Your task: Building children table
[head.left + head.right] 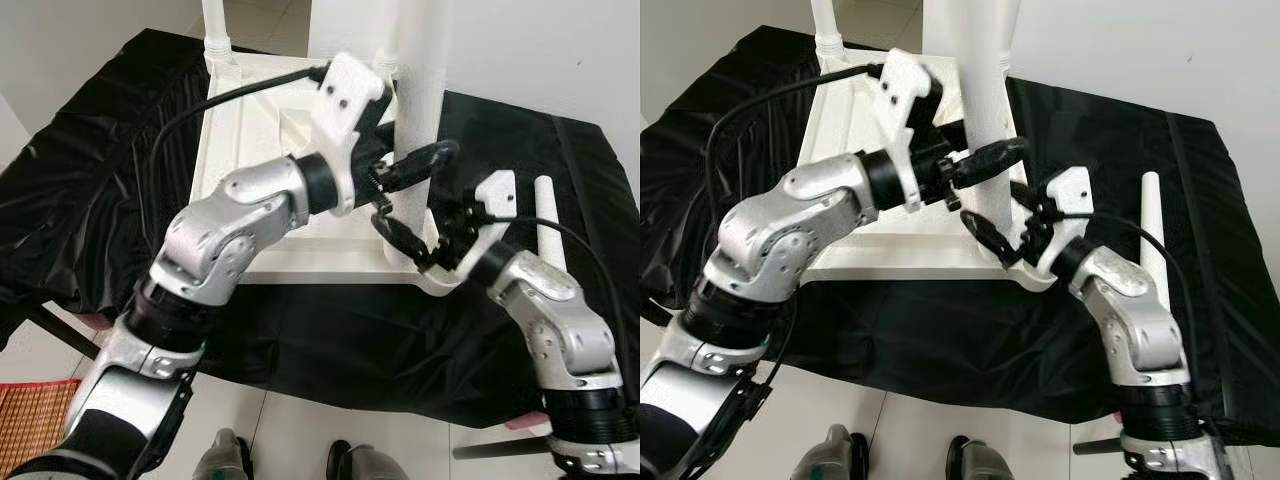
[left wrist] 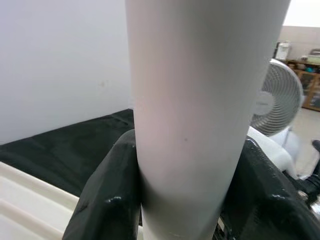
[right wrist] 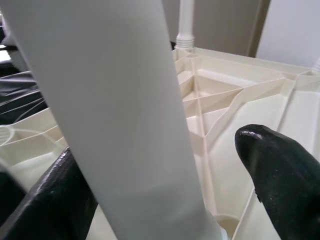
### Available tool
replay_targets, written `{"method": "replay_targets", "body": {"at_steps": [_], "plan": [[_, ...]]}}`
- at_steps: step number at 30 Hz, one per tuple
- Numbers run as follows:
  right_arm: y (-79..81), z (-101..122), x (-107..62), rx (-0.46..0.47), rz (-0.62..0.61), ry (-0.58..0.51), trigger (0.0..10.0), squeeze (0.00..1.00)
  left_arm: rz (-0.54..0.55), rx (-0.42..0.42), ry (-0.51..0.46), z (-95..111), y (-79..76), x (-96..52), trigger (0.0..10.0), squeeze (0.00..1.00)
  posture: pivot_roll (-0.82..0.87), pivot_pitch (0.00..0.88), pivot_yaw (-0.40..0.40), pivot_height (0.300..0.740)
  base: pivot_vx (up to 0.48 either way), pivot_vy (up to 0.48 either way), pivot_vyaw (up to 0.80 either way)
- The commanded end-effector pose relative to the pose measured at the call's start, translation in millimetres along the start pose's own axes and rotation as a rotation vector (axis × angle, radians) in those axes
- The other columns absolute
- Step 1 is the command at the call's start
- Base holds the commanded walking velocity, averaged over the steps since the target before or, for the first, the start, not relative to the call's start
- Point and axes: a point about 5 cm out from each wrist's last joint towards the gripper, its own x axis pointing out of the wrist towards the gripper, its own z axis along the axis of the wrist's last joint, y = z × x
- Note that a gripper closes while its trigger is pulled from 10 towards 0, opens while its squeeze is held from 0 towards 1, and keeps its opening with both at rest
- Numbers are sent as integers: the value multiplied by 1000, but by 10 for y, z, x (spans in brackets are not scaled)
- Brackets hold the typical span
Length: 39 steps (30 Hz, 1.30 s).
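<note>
1. Left eye view: the upturned white table top [image 1: 262, 170] is lying on a black cloth [image 1: 90, 190] that is covering the bench, towards the bench's far left part. A white leg [image 1: 418, 120] is standing upright at the top's near right corner. The left gripper [image 1: 405, 170] is reaching across the top, elbow bent, its black fingers wrapping round the leg partway up. The right gripper [image 1: 415, 240] is coming in from the near right, forearm angled up, sitting low at the leg's foot by the corner socket. A spare leg [image 1: 552, 225] is lying loose on the cloth near the bench's right edge, well apart from the top.

2. Right eye view: another leg [image 1: 824, 30] is already standing at the top's far left corner. Both arms are meeting at the same upright leg [image 1: 985, 110].

3. Left wrist view: the fingers [image 2: 107, 200] are clamping the leg [image 2: 195, 110] on both sides.

4. Right wrist view: one finger [image 3: 277, 170] is standing clear of the leg [image 3: 115, 115]; the other is lying against it, so the fingers are looking apart, not squeezing. The ribbed underside of the top [image 3: 225, 95] is showing behind.

5. Handling, as a judgement: the leg is looking like light, stiff, smooth plastic, likely slippery under a twist. Holding it mid-shaft for turning and low down for steadying is seeming sensible.
</note>
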Motion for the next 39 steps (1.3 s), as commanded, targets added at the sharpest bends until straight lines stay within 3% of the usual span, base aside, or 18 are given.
{"method": "replay_targets", "body": {"at_steps": [1,2,3,9,17,19,39], "plan": [[-57,12,-17,-10,-47,-9,10000,1000,-10,19,10,-1,-21,42,10000,0,67,140,-69,740,0,0,0],[-58,12,-13,-10,-49,-10,10000,1000,-10,19,9,-1,-19,44,10000,0,67,140,-69,740,0,0,0],[30,-3,77,-18,-78,-33,10000,0,50,44,26,-10,33,91,10000,0,67,144,-69,740,0,0,0],[141,-77,225,-43,-201,-47,10000,0,175,89,27,-19,132,179,10000,0,64,157,-73,740,0,0,0],[219,-141,302,-46,-320,-56,10000,0,234,85,-3,21,194,223,10000,0,63,161,-72,740,0,0,0],[228,-179,326,-54,-481,-59,10000,0,266,100,-19,65,210,247,10000,0,63,161,-72,740,0,0,0],[320,-91,469,-143,-702,-119,10000,0,245,114,-45,108,91,338,10000,0,67,168,-62,740,0,0,0]]}}
